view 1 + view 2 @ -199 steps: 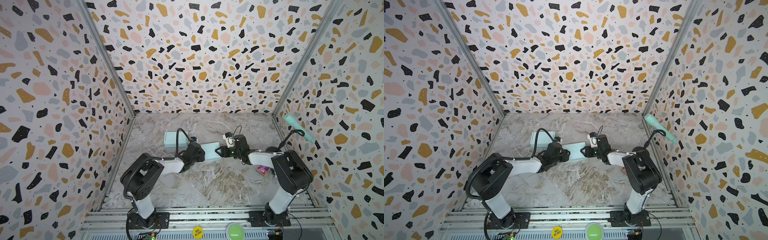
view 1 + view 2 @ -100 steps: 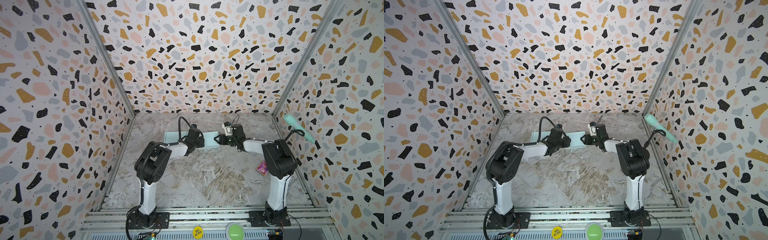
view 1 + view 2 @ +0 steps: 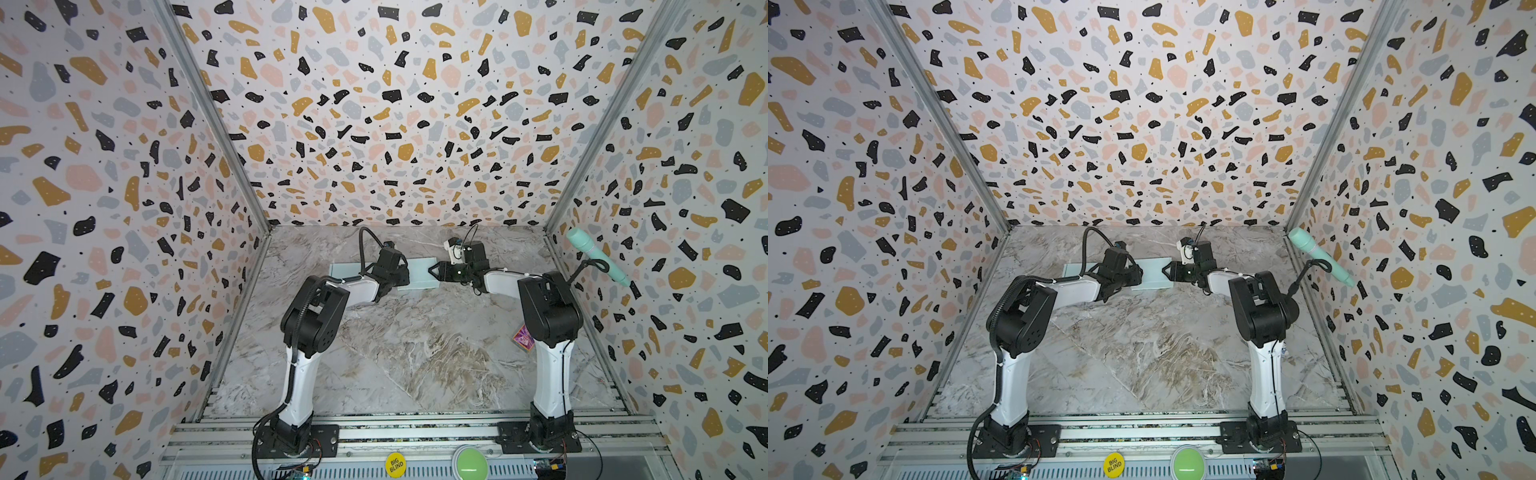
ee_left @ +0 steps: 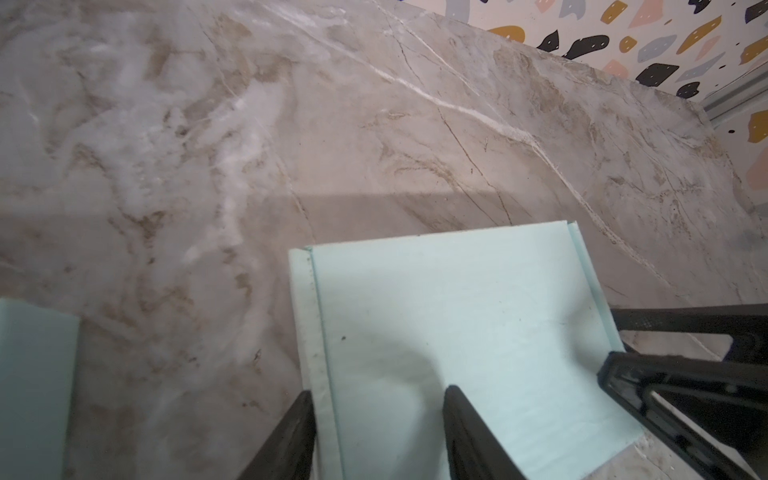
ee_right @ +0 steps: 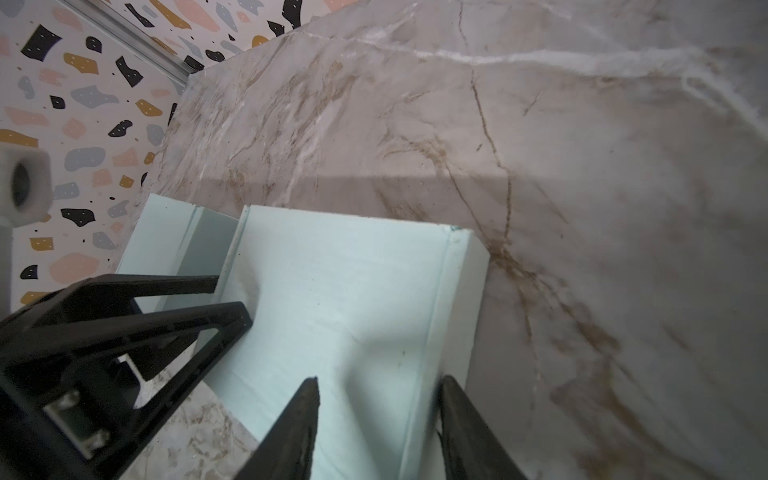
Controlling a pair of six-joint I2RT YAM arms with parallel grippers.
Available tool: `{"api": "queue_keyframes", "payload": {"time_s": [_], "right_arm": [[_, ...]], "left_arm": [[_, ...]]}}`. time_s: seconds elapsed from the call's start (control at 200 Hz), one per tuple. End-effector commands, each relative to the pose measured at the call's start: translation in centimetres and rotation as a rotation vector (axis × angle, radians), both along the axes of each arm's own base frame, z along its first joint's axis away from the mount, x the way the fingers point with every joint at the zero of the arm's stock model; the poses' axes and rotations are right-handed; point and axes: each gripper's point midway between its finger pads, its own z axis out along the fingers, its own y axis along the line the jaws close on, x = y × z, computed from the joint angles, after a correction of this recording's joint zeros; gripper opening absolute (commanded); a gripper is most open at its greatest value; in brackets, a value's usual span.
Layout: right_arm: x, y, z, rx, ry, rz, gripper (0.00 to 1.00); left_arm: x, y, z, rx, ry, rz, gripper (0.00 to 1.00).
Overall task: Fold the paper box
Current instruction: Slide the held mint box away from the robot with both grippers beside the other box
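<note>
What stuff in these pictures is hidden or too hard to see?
Paper box: in both top views the left arm covers its middle.
Small pink-purple thing: in a top view, half behind the right arm, too small to name.
Mint piece: left wrist view, cut off by the picture's edge; same box or not, unclear.
Left tool: left wrist view shows only its finger ends.

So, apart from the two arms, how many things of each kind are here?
Pale mint paper pieces: 2
Mint microphone: 1
Pink card: 1
Yellow disc: 1
Green button: 1
Total: 6
</note>
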Motion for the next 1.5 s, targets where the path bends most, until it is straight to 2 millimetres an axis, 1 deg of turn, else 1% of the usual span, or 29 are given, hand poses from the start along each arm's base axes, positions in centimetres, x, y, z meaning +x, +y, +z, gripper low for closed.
{"api": "queue_keyframes", "payload": {"time_s": [0.0,0.125,0.37,0.486,0.596,0.686,0.756,0.846,0.946,1.046,1.146,1.252,1.422,1.497], "right_arm": [[-2.8,4.3,3.5,0.119,-0.038,0.18,0.48],[-3.1,4.1,3.2,0.112,-0.032,0.178,0.48],[-3.2,3.9,3.7,0.106,-0.046,0.164,0.48],[-3.1,3.7,3.8,0.099,-0.049,0.157,0.49],[-3.0,3.6,4.0,0.093,-0.056,0.147,0.53],[-2.9,3.5,4.1,0.088,-0.063,0.139,0.57],[-2.7,3.3,4.2,0.086,-0.065,0.132,0.6],[-2.4,2.9,4.6,0.082,-0.078,0.118,0.61],[-2.0,2.5,4.9,0.081,-0.085,0.101,0.64],[-1.9,2.2,5.3,0.087,-0.091,0.094,0.69],[-1.9,2.0,5.7,0.089,-0.094,0.086,0.74],[-1.7,1.4,5.9,0.085,-0.103,0.066,0.81],[-1.6,0.9,5.9,0.079,-0.098,0.052,0.87],[-1.6,0.5,5.9,0.068,-0.102,0.045,0.88]], "left_arm": [[-1.5,-4.2,0.6,-0.068,-0.003,-0.143,0.5],[-1.8,-4.1,0.4,-0.071,0.001,-0.144,0.5],[-2.0,-3.9,0.4,-0.084,-0.003,-0.135,0.49],[-2.0,-3.9,0.2,-0.084,0.002,-0.13,0.52],[-1.8,-3.6,0.1,-0.074,-0.003,-0.119,0.55],[-1.4,-2.9,0.1,-0.03,-0.013,-0.099,0.57],[-1.1,-2.4,0.2,-0.036,-0.011,-0.092,0.58],[-1.0,-2.0,0.5,-0.038,-0.014,-0.081,0.63],[-0.9,-1.8,1.1,-0.039,-0.024,-0.075,0.69],[-0.8,-1.7,1.5,-0.041,-0.029,-0.07,0.74],[-0.7,-1.6,2.0,-0.044,-0.035,-0.066,0.76],[-0.5,-1.3,2.4,-0.045,-0.04,-0.059,0.8],[-0.5,-0.9,2.6,-0.048,-0.038,-0.052,0.84],[-0.5,-0.9,2.7,-0.052,-0.038,-0.053,0.85]]}}
